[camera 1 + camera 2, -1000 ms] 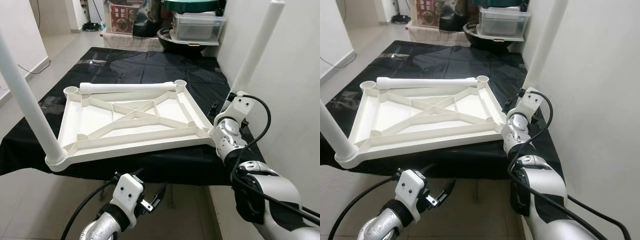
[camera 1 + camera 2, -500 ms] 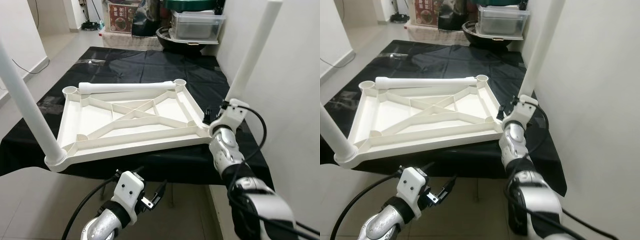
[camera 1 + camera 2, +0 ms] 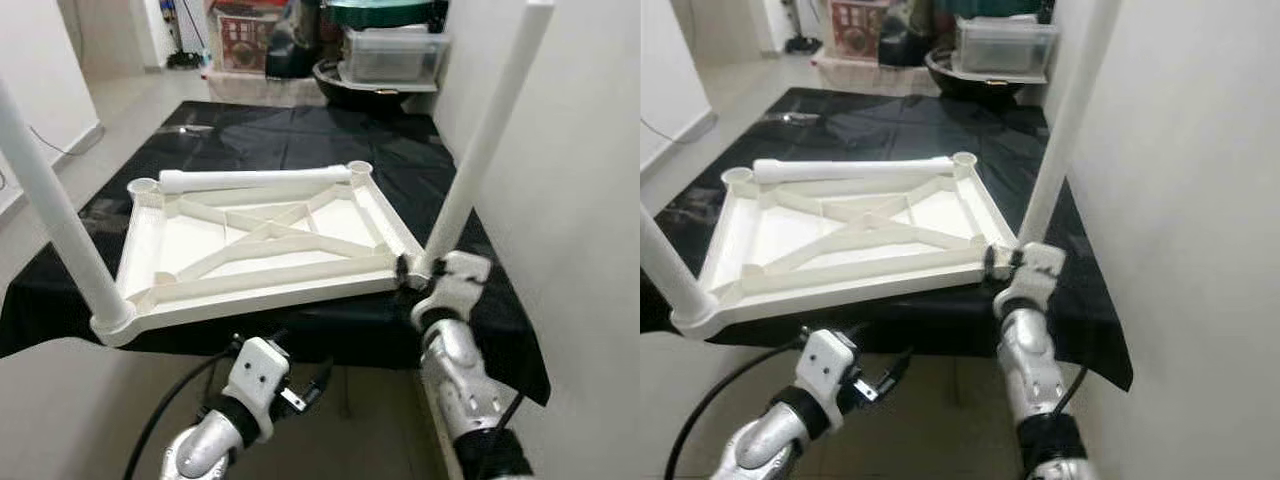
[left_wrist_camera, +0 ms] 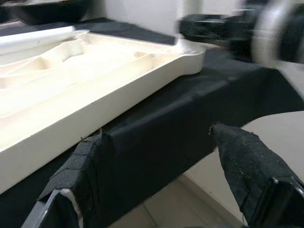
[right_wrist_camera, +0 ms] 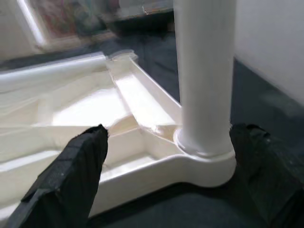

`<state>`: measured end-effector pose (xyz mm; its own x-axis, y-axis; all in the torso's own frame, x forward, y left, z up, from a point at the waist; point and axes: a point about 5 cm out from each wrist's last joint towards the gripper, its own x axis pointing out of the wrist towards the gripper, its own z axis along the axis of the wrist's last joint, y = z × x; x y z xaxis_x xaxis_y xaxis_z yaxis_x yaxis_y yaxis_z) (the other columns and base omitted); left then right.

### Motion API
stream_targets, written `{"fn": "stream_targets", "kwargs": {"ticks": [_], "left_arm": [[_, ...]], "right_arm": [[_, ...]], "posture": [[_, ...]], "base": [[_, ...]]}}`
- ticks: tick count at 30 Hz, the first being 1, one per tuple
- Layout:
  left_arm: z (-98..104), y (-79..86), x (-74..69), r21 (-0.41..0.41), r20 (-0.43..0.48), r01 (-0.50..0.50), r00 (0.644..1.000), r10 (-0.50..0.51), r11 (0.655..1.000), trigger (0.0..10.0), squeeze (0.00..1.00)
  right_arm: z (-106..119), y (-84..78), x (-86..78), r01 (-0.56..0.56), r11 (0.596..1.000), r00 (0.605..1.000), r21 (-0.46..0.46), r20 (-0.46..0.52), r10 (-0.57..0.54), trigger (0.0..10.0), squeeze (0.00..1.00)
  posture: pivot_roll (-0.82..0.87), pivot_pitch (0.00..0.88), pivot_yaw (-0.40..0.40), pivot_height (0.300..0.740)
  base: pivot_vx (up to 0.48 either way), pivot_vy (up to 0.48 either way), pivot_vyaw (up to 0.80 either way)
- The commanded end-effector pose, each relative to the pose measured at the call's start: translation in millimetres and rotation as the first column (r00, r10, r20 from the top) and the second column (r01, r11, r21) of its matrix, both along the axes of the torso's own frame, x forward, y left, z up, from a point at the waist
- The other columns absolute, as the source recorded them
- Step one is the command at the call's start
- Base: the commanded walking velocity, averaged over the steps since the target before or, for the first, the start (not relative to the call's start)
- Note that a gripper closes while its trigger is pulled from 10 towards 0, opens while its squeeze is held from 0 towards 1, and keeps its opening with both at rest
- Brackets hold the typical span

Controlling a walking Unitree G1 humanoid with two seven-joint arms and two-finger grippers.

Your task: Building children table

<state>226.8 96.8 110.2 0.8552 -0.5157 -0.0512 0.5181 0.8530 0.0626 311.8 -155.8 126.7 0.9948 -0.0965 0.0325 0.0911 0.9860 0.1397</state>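
A white table top [image 3: 262, 240] lies upside down on a worktop [image 3: 300, 135] covered with a black cloth. Two white legs stand up in its near corners: one leg [image 3: 52, 205] on the left and one leg [image 3: 482, 140] on the right. A third leg [image 3: 255, 178] lies flat along the far edge of the table top. The right hand [image 5: 190, 156] is at the near right corner, with its fingers [image 5: 76, 171] spread wide on both sides of the standing leg and not touching it. The left hand [image 4: 156, 171] hangs low in front of the worktop edge, below the table top, and its fingers [image 4: 237, 156] are spread apart and hold nothing. Boxes [image 3: 392, 52] sit at the back.
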Motion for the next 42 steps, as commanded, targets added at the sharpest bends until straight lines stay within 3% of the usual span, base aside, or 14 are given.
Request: {"fn": "stream_targets", "kwargs": {"ticks": [1,5,7,11,12,15,32,42], "left_arm": [[-3.8,7.0,2.1,0.004,-0.021,-0.053,0.998,0.054,0.999,10.0,0.00],[-1.8,10.1,3.1,-0.001,-0.017,-0.089,0.996,0.089,0.996,10.0,0.00],[-0.5,11.5,2.3,0.014,-0.018,-0.134,0.991,0.134,0.991,10.0,0.00],[0.1,11.4,1.9,0.016,-0.016,-0.144,0.989,0.144,0.989,10.0,0.00],[1.9,9.5,1.2,0.013,-0.016,-0.152,0.988,0.152,0.988,10.0,0.00],[3.3,7.0,0.7,0.011,-0.017,-0.164,0.986,0.164,0.986,10.0,0.00],[-7.7,6.9,7.4,0.030,-0.054,-0.179,0.982,0.181,0.983,10.0,0.00],[-10.6,5.3,9.7,0.060,-0.054,-0.163,0.985,0.166,0.985,10.0,0.00]], "right_arm": [[-13.2,11.6,-15.4,-0.036,0.998,0.996,-0.060,-0.082,0.031,10.0,0.00],[-17.4,12.1,-23.7,-0.018,0.994,0.996,-0.112,-0.091,0.008,10.0,0.00],[-13.9,16.6,-33.3,-0.147,0.975,0.989,-0.165,-0.049,0.141,10.0,0.00],[-14.7,18.3,-36.1,-0.198,0.963,0.980,-0.182,-0.063,0.189,10.0,0.00],[-14.4,21.2,-42.8,-0.259,0.945,0.966,-0.199,-0.059,0.252,10.0,0.00],[-17.5,22.8,-48.9,-0.293,0.924,0.956,-0.246,-0.058,0.287,10.0,0.00],[-26.2,28.0,-52.9,-0.302,0.931,0.950,-0.206,-0.143,0.277,10.0,0.00],[-28.8,27.8,-51.4,-0.310,0.930,0.944,-0.197,-0.175,0.278,10.0,0.00]], "posture": [[0.07,0.020,-0.024,0.740],[0.07,0.019,-0.017,0.740],[0.04,0.011,-0.007,0.740],[0.04,0.008,-0.006,0.740],[0.03,0.001,-0.001,0.740],[0.03,0.000,0.003,0.740],[0.04,0.000,-0.015,0.740],[0.04,0.000,-0.018,0.740]], "base": [[0.000,0.000,0.00],[0.000,0.000,0.00],[0.000,0.000,0.00],[0.000,0.000,0.00],[0.000,0.000,0.00],[0.000,0.000,0.00],[0.000,0.000,0.00],[-0.126,0.377,0.00]]}}
